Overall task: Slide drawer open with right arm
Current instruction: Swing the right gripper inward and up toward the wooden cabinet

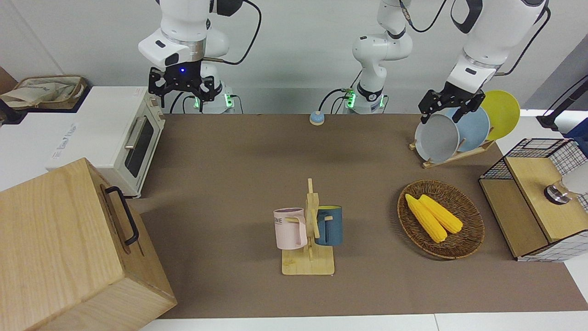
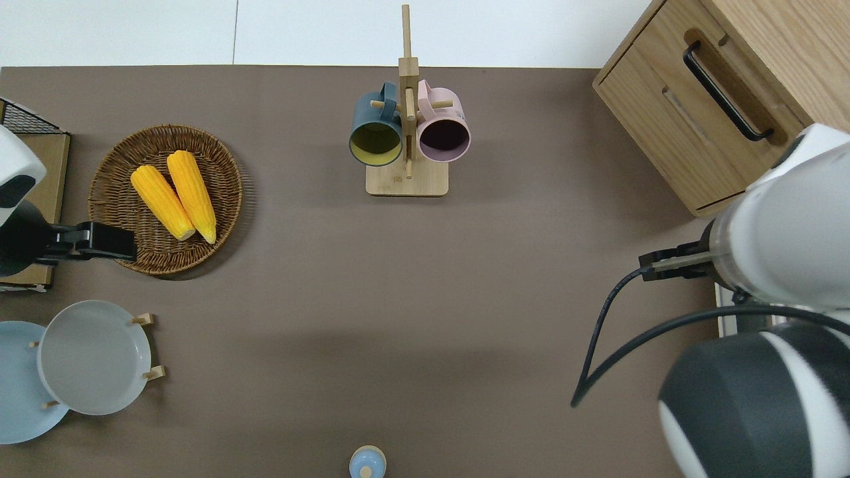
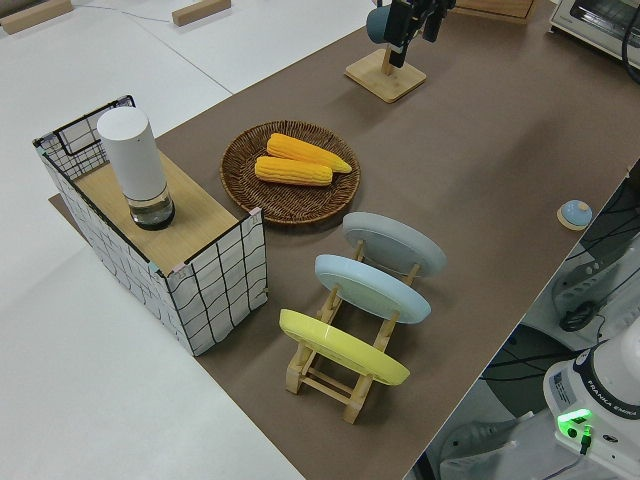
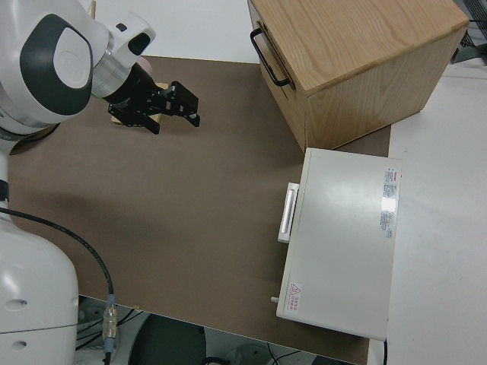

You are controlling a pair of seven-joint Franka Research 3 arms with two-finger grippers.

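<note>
Front view shows me the drawer shut. My right gripper hangs spread wide, empty; left arm parked.

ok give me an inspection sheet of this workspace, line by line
Surface: brown table mat, flat.
Job's things: drawer shut, black bar handle untouched.
Clutter: toaster oven; mug tree with two mugs; basket holding corn; plate rack; mesh box.
Grippers: right gripper open, raised, holding nothing; left gripper parked.
Cables: black cable hanging from the right arm.
Surroundings: white floor, wooden blocks on it.
</note>
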